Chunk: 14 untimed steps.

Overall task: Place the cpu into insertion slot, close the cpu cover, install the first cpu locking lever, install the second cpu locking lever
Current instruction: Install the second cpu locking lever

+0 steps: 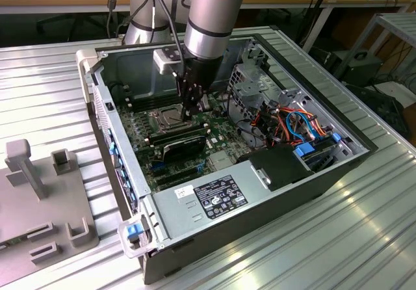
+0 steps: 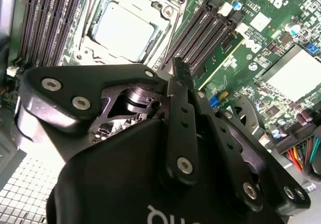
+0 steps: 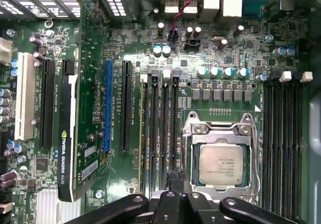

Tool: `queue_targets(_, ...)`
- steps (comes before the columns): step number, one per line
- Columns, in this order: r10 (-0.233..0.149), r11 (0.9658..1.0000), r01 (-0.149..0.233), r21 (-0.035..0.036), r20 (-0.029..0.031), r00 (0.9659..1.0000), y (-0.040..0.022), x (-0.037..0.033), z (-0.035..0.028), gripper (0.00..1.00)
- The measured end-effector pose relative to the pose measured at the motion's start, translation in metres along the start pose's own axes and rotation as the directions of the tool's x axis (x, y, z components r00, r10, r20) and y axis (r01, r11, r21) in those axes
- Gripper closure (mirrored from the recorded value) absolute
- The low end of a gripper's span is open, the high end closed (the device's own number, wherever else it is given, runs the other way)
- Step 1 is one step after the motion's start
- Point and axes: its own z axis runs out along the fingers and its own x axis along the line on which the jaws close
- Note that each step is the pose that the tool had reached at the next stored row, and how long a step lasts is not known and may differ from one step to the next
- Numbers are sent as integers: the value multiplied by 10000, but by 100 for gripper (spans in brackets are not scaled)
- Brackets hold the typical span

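Observation:
The cpu (image 3: 220, 164) lies flat with its dull silver top up, also seen in the second wrist view as the cpu (image 2: 123, 30) and in the exterior view as the cpu (image 1: 167, 118). The cpu cover (image 3: 218, 129) lies down around it as a silver frame, so the insertion slot is hidden beneath both. My gripper (image 3: 174, 178) hangs just beside the socket, over the narrow black memory slots (image 3: 156, 133), with its fingers (image 2: 180, 73) shut and nothing between them. Thin wire levers run along the socket's sides; I cannot tell whether they are latched.
A black graphics card (image 3: 67, 143) stands on the far side of the memory slots from the socket. In the exterior view, the power supply (image 1: 214, 196) and coloured cables (image 1: 292, 124) fill the case's right and front. A grey fixture (image 1: 39, 199) sits outside at left.

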Motion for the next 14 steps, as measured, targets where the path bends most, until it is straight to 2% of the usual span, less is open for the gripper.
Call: queue_targets(14, -21, 10000, 21, 1, 2, 10000, 9, -1, 2, 89)
